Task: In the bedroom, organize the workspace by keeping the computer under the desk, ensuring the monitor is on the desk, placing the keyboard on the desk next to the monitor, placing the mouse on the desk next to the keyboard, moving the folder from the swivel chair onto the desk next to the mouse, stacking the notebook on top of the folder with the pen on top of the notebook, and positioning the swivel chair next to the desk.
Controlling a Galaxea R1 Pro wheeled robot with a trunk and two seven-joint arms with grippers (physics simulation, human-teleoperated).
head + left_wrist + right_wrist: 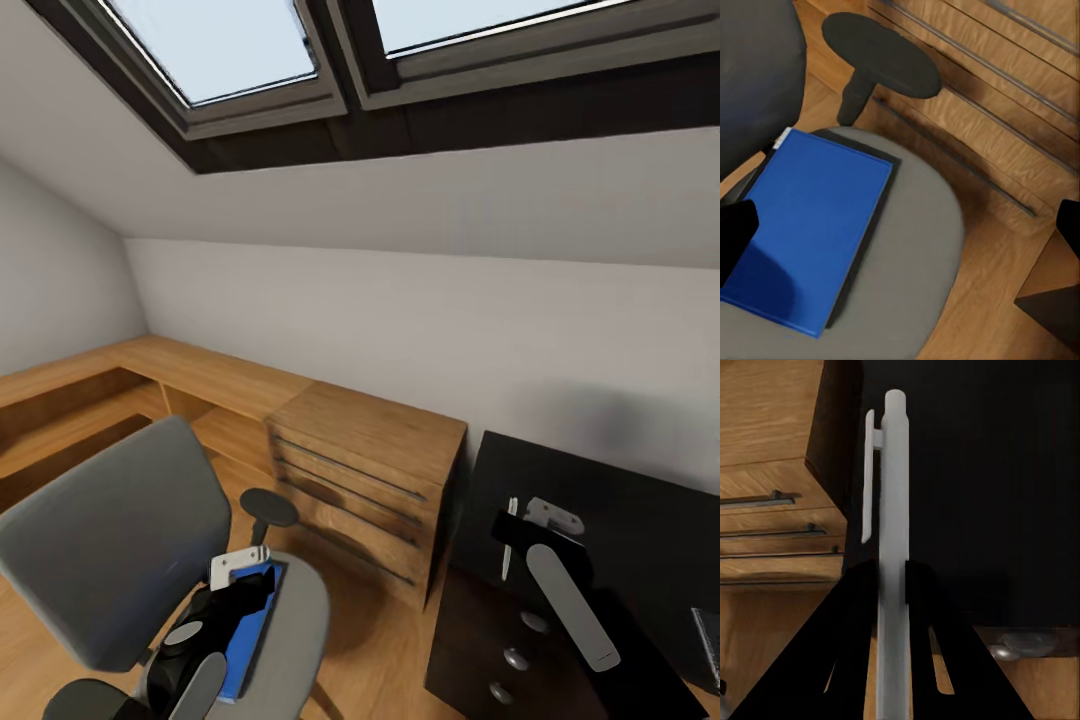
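Observation:
The swivel chair [110,550] stands at the lower left, its grey seat [922,247] carrying the bright blue folder [258,630] [810,232]. A thin dark layer shows under the folder's edge. My left gripper [240,600] [900,232] hovers open just above the folder, one black fingertip [735,232] over its near corner. Over the near left corner of the black desk [620,520] [997,472], my right gripper [514,535] [892,585] is shut on the pale grey pen [509,540] [892,510], which lies roughly level between the fingers.
A low wooden drawer unit [365,470] [772,435] sits between chair and desk, against the sloped wall. The chair's black armrest [268,508] [881,52] rises beside the folder. Desk drawers with silver knobs [515,658] [1020,643] lie below the pen. A flat grey thing [708,640] shows at the right edge.

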